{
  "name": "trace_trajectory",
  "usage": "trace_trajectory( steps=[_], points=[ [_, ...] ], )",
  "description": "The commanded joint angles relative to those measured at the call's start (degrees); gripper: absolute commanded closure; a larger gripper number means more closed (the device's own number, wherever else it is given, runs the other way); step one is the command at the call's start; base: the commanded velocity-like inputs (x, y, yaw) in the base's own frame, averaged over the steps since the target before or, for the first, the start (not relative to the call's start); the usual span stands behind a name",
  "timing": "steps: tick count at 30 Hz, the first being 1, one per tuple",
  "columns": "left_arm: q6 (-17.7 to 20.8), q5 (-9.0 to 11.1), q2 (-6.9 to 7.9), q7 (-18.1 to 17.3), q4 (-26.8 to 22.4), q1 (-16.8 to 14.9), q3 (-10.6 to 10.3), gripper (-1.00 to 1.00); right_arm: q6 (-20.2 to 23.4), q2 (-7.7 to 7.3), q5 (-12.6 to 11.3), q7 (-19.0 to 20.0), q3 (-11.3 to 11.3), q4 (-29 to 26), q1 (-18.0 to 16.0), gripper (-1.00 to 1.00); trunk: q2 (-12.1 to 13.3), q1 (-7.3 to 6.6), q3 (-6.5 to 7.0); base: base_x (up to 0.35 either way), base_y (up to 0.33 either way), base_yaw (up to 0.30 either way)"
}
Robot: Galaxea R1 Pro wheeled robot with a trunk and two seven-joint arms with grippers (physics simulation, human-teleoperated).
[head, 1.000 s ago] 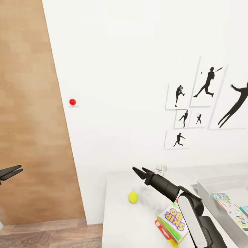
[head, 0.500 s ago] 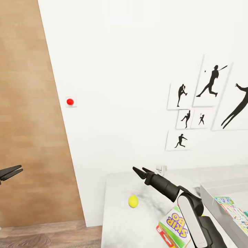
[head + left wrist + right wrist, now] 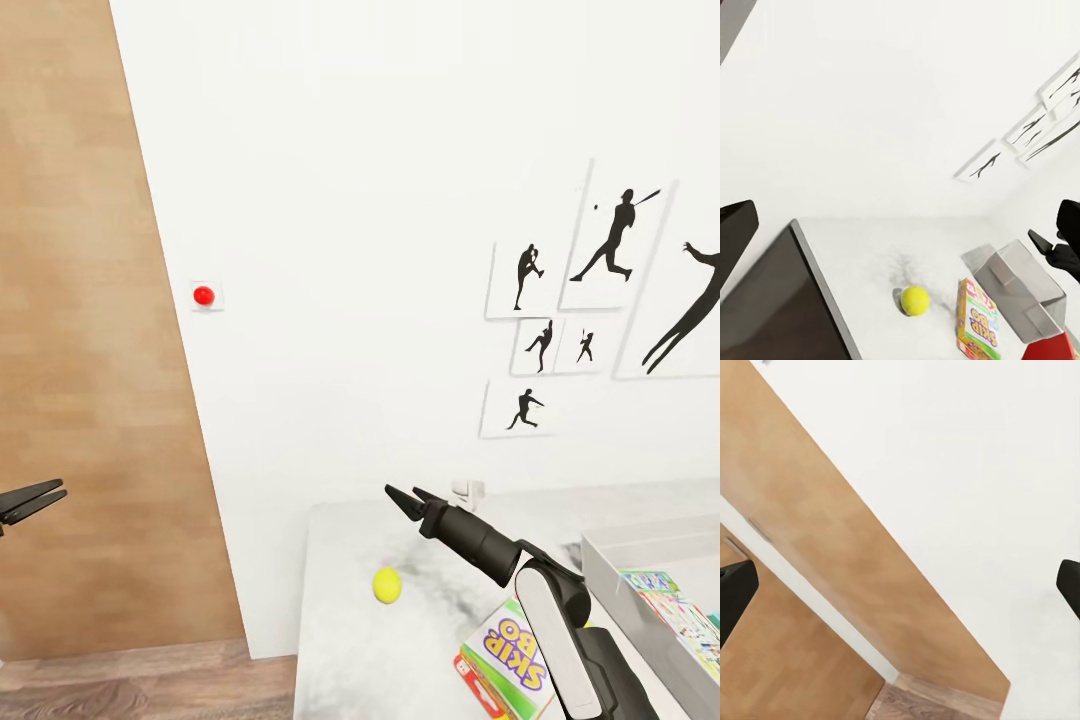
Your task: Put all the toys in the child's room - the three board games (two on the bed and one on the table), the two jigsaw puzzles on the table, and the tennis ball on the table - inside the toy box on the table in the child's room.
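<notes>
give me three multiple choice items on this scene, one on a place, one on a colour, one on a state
1. The small yellow-green tennis ball lies: A on the pale grey table top; B in the translucent grey bin; C on the floor.
2. The small round wall knob is: A blue; B red; C black.
3. The right hand is: A gripping the ball; B gripping the Skip-Bo game box; C holding nothing.

A: ball rests on the bare top.
B: knob is red.
C: fingers hang above the table, apart from everything.
</notes>
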Motion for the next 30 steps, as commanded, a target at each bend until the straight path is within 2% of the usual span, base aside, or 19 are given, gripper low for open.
trace_trajectory(
  steps=[1,7,10,12,17,21,22,25,26,28,29,30],
  points=[
    [0.61,-0.07,-0.01,-0.26,0.01,-0.05,0.04,-1.00,0.39,0.01,-0.28,-0.08,-0.05,0.08,-0.07,-1.00,-0.09,0.02,-0.11,0.000,0.000,0.000],
    [0.61,-0.07,-0.08,-0.26,0.01,-0.05,-0.10,-1.00,0.45,0.05,-0.30,-0.26,-0.07,0.32,-0.09,-1.00,-0.09,0.02,-0.11,0.000,0.000,0.000],
    [0.61,-0.07,-0.17,-0.26,0.01,-0.05,-0.67,-1.00,0.53,0.13,-0.38,-1.61,-0.07,0.49,-0.09,-1.00,-0.09,0.02,-0.11,0.000,0.000,0.000],
    [0.61,-0.07,-0.36,-0.26,0.01,-0.05,-1.49,-1.00,0.72,0.16,-0.42,-3.96,-0.01,0.57,-0.11,-1.00,-0.09,0.02,-0.11,0.000,0.000,0.000],
    [0.61,-0.12,-0.69,-0.26,0.01,-0.05,-4.12,-1.00,2.88,0.67,-0.50,-12.00,0.34,0.71,-0.17,-1.00,-0.09,0.02,-0.11,0.000,0.000,0.000],
    [0.69,-0.18,-1.68,-0.26,0.01,-0.05,-7.10,-1.00,5.97,1.10,-0.64,-21.13,0.47,0.90,-0.48,-1.00,-0.09,0.02,-0.11,0.000,0.000,0.000],
    [0.72,-0.22,-2.30,-0.26,0.01,-0.07,-8.27,-1.00,7.49,1.18,-0.64,-24.38,0.50,0.82,-1.05,-1.00,-0.09,0.02,-0.11,0.000,0.000,0.000],
    [0.77,-0.31,-3.30,-0.26,0.01,-0.11,-10.10,-1.00,11.11,1.39,-0.68,-29.25,0.52,0.76,-2.93,-1.00,-0.09,0.02,-0.11,0.000,0.000,0.000],
    [0.81,-0.35,-3.81,-0.26,0.01,-0.15,-11.24,-1.00,14.26,1.64,-0.68,-32.45,0.53,0.79,-4.53,-1.00,-0.09,0.02,-0.11,0.000,0.000,0.000],
    [0.83,-0.37,-4.15,-0.26,0.01,-0.18,-12.16,-1.00,17.52,1.91,-0.66,-35.66,0.53,0.90,-6.08,-1.00,-0.09,0.02,-0.11,0.000,0.000,0.000],
    [0.84,-0.39,-4.39,-0.26,0.01,-0.20,-12.92,-1.00,20.28,2.11,-0.65,-38.92,0.51,0.95,-7.31,-1.00,-0.09,0.02,-0.11,0.000,0.000,0.000],
    [0.85,-0.39,-4.50,-0.26,0.01,-0.20,-13.25,-1.00,21.37,2.18,-0.67,-40.52,0.50,0.94,-7.78,-1.00,-0.09,0.02,-0.11,0.000,0.000,0.000]
  ],
)
